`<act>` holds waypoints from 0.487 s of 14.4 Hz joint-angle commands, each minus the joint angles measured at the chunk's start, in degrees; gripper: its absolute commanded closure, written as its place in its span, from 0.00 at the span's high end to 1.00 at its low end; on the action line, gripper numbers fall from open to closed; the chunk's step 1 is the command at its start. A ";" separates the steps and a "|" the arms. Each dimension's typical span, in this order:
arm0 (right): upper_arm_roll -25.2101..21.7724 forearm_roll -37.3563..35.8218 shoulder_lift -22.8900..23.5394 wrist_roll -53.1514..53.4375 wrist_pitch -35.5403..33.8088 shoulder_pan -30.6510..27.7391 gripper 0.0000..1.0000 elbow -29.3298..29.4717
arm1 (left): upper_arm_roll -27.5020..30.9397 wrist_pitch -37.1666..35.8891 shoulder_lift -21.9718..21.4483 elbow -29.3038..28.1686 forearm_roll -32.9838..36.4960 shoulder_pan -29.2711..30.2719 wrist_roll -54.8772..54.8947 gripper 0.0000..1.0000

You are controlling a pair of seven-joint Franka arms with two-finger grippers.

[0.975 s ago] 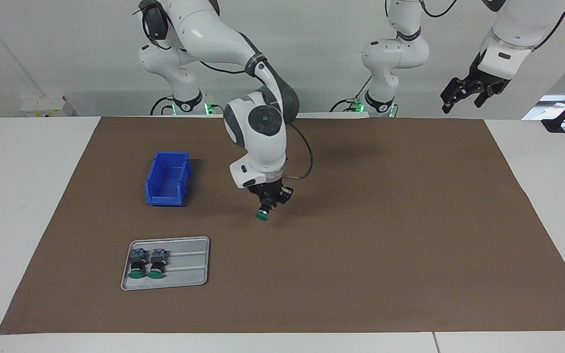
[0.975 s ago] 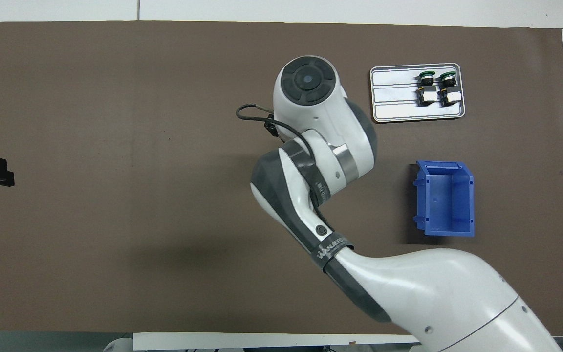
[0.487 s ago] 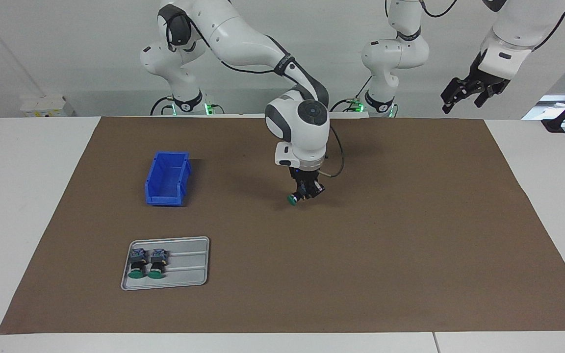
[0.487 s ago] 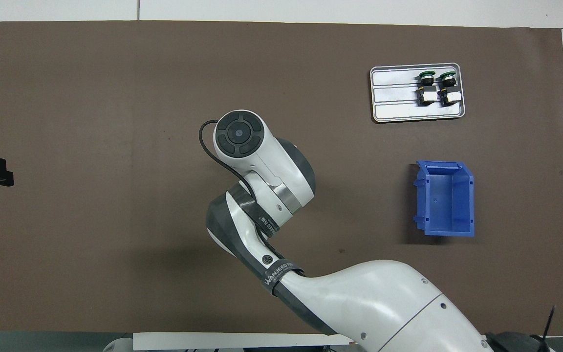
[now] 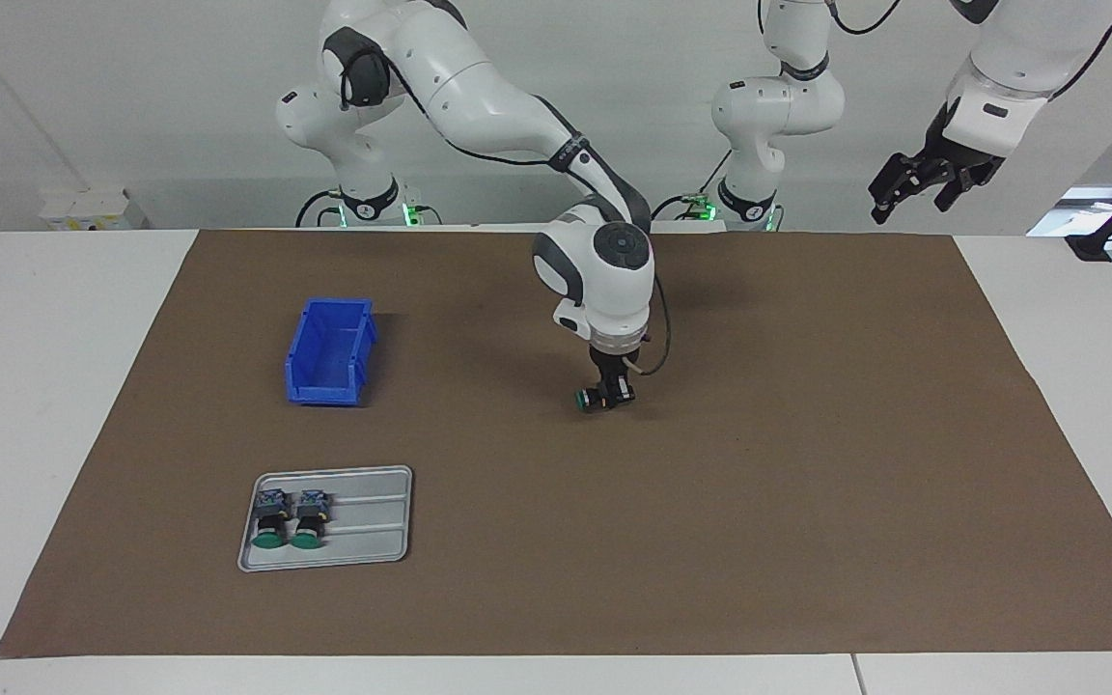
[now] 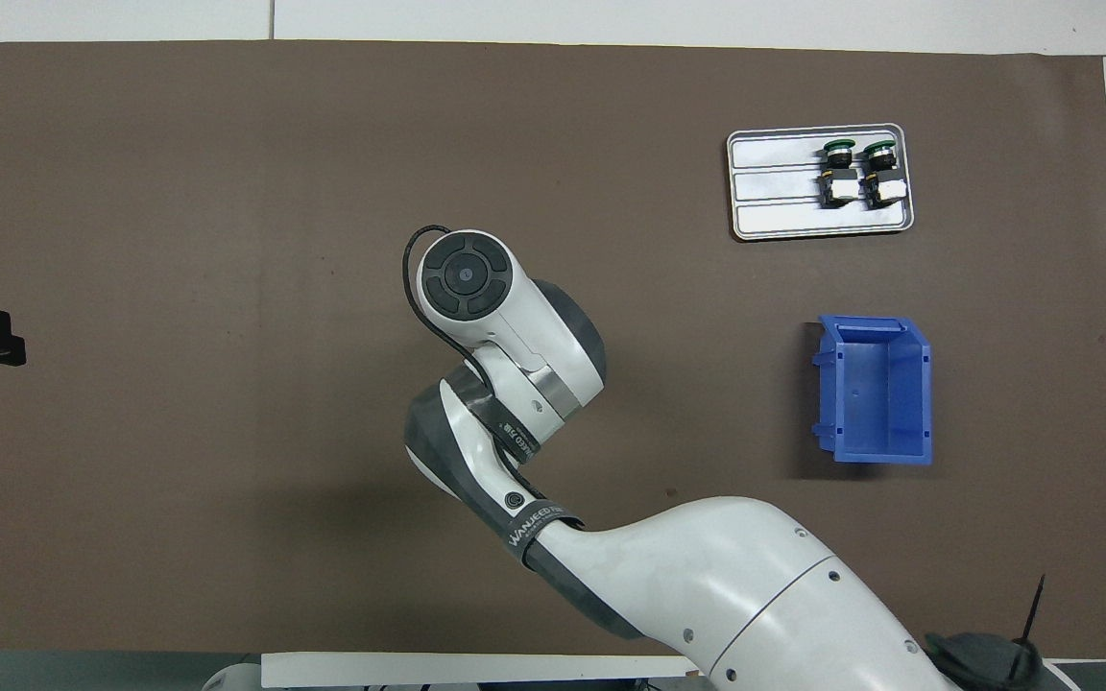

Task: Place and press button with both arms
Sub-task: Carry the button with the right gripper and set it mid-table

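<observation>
- Nearest to me, toward the right arm's end of the table, a grey tray [image 5: 363,521] lies on the brown mat [image 5: 807,463]. It holds two spare buttons [image 5: 288,516] side by side.
- Nearer to the robots than the tray stands a blue bin [image 5: 329,351].
- Around the middle of the mat, the right gripper [image 5: 604,394] points down, clenched on the button [image 5: 582,400]. The green cap shows at the side of the fingers. The button is very low over the mat; I cannot tell if it touches.
- The left gripper [image 5: 923,183] waits high over the mat's edge at its own end, fingers spread apart.
</observation>
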 commanded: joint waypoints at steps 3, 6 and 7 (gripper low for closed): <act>0.03 -1.03 1.54 4.45 1.30 1.02 0.14 -0.23 | 0.15 -0.01 -1.20 -1.37 0.79 0.28 -0.50 1.00; 0.03 -1.46 1.63 4.81 2.62 1.02 0.78 -0.23 | 0.15 -0.01 -1.20 -1.37 0.79 0.28 -1.37 1.00; 0.03 -3.29 1.72 4.54 2.19 0.84 0.95 0.47 | 0.15 0.08 -1.20 -1.37 0.79 0.28 -1.55 1.00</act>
